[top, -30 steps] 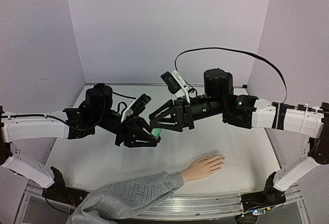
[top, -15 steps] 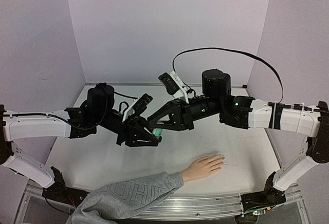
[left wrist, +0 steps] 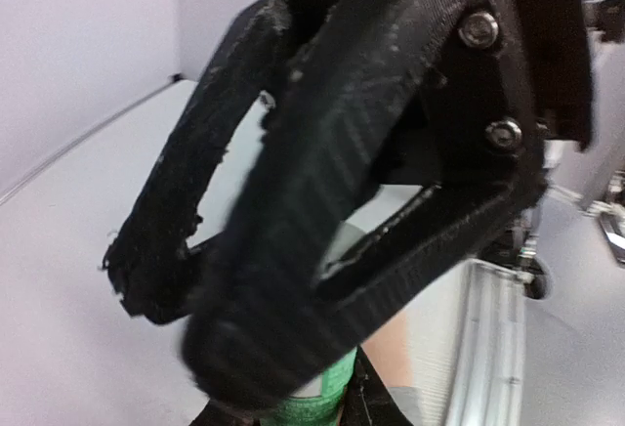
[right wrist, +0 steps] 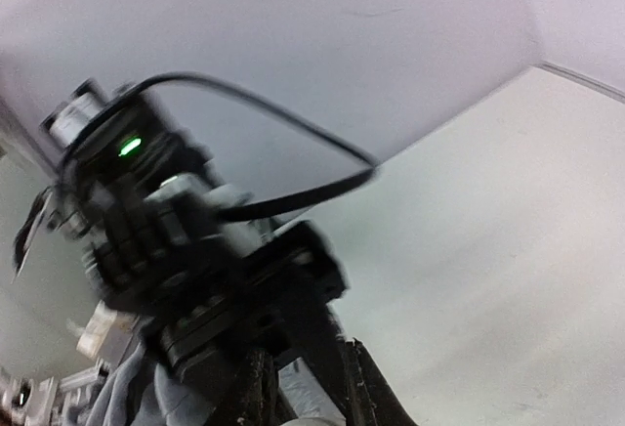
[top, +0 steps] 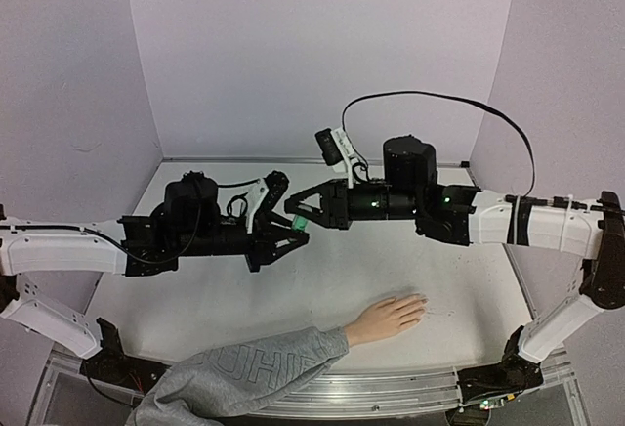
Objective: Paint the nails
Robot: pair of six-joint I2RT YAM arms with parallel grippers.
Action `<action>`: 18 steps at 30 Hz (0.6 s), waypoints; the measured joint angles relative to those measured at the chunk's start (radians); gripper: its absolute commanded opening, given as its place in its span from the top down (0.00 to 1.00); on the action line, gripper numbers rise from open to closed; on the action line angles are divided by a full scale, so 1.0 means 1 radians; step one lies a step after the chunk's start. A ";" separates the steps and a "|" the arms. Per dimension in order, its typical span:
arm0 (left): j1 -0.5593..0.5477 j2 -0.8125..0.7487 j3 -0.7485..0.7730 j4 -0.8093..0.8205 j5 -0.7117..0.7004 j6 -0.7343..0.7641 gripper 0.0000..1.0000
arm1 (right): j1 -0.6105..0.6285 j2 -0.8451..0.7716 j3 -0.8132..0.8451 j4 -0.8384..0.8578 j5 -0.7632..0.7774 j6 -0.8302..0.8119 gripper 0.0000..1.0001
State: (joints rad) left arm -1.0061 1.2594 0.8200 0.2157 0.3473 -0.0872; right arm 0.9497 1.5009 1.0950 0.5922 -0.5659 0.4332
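Note:
The flesh-coloured mannequin hand [top: 388, 318] lies palm down at the table's front, its grey sleeve [top: 244, 375] trailing left. Its nails [top: 422, 301] are too small to make out. Both grippers meet in mid-air above the table's middle. My left gripper [top: 290, 233] is shut on a small whitish bottle with a green band [top: 301, 221]. The band shows between my left gripper's [left wrist: 312, 408] fingers. My right gripper [top: 299, 215] is shut on the bottle's whitish end [right wrist: 312, 420], which sits between its fingers [right wrist: 256, 387]. The hand [left wrist: 402, 362] shows below in the left wrist view.
Purple walls [top: 312, 45] enclose the white table [top: 469, 289] on three sides. A metal rail [top: 410, 382] runs along the front edge. A black cable [top: 430, 99] arcs above the right arm.
Both grippers and the green-banded bottle have risen and shifted slightly back. The left arm has flattened out lower over the table. The mannequin hand has not moved.

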 measured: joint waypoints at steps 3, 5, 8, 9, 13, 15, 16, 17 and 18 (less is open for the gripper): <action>-0.047 0.038 -0.002 -0.002 -0.321 0.079 1.00 | 0.041 0.032 0.034 -0.074 0.304 0.105 1.00; -0.063 0.077 -0.001 -0.002 -0.447 0.119 1.00 | 0.102 0.069 0.083 -0.164 0.559 0.200 1.00; -0.080 0.116 -0.001 -0.002 -0.531 0.150 1.00 | 0.174 0.121 0.139 -0.254 0.818 0.288 0.99; -0.082 0.124 -0.001 -0.003 -0.542 0.153 1.00 | 0.182 0.132 0.150 -0.270 0.851 0.302 0.95; -0.079 0.125 -0.002 -0.002 -0.530 0.163 1.00 | 0.183 0.140 0.166 -0.296 0.875 0.321 0.67; -0.071 0.119 -0.005 -0.001 -0.509 0.160 1.00 | 0.153 0.132 0.164 -0.306 0.799 0.291 0.59; -0.066 0.114 -0.006 -0.001 -0.498 0.157 1.00 | 0.137 0.125 0.160 -0.307 0.753 0.269 0.52; -0.060 0.107 -0.010 -0.001 -0.479 0.152 1.00 | 0.119 0.111 0.151 -0.308 0.695 0.240 0.47; -0.055 0.098 -0.014 -0.003 -0.460 0.143 1.00 | 0.098 0.093 0.138 -0.308 0.636 0.208 0.41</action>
State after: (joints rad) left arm -1.0611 1.3575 0.8062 0.2131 -0.1131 0.0555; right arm 1.0477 1.5944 1.2327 0.2844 0.0700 0.6411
